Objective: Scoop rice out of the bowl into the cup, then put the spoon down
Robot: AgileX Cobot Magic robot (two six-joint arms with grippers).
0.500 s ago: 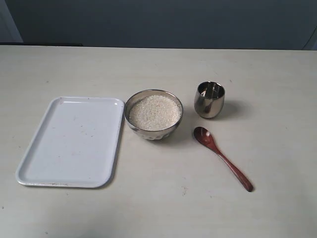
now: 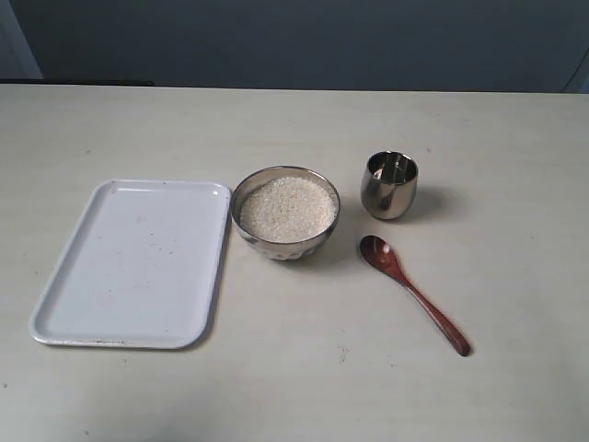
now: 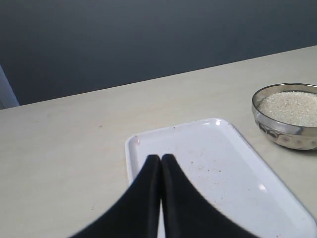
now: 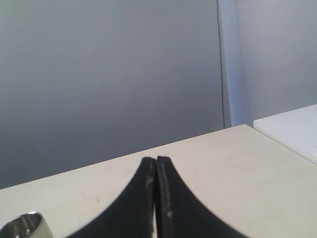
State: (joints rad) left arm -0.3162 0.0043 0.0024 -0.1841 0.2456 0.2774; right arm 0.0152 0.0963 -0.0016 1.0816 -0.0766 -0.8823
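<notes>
left tool and right tool pressed together; cup only partly in right wrist view

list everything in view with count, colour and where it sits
tray: 1, white, on the table, left of the bowl, nothing on it
bowl: 1, shiny steel, mid table, between tray and cup
rice: 1 heap, off-white, filling the bowl
cup: 1, shiny steel, upright, right of the bowl
spoon: 1, reddish-brown wood, flat on the table in front of the cup, scoop end nearest it
table: 1, cream, under everything
wall: 1, dark grey-blue, behind the table
left claw: 1, black, shut, short of the tray, holding nothing
right claw: 1, black, shut, above the table, holding nothing
</notes>
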